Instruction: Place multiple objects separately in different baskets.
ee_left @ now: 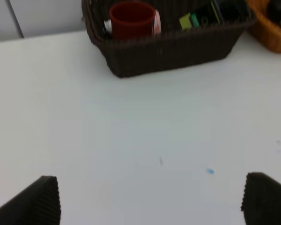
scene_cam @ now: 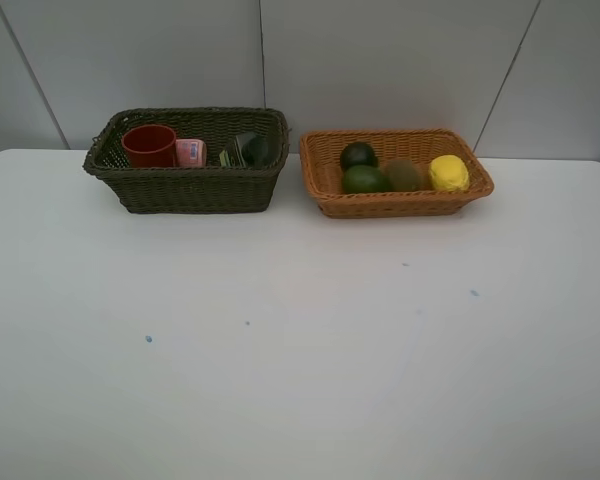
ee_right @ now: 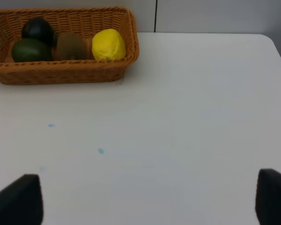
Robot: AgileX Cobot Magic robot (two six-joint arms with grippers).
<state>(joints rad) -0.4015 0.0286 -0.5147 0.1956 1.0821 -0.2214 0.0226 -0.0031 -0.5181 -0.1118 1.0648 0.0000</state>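
The dark olive basket (scene_cam: 185, 190) stands at the back left and holds a red cup (scene_cam: 149, 145), a pink bottle (scene_cam: 190, 152) and a black bottle (scene_cam: 250, 149). The orange-tan basket (scene_cam: 395, 203) beside it holds a dark round fruit (scene_cam: 358, 154), a green lime (scene_cam: 363, 180), a brown kiwi (scene_cam: 403, 175) and a yellow lemon (scene_cam: 448, 173). Neither arm shows in the high view. My left gripper (ee_left: 150, 199) is open above bare table, well short of the dark basket (ee_left: 178, 47). My right gripper (ee_right: 150, 201) is open too, away from the tan basket (ee_right: 61, 70).
The white table (scene_cam: 300, 350) carries a few small blue specks (scene_cam: 148, 339). Grey wall panels rise behind the baskets. The table's right edge (ee_right: 278, 49) shows in the right wrist view.
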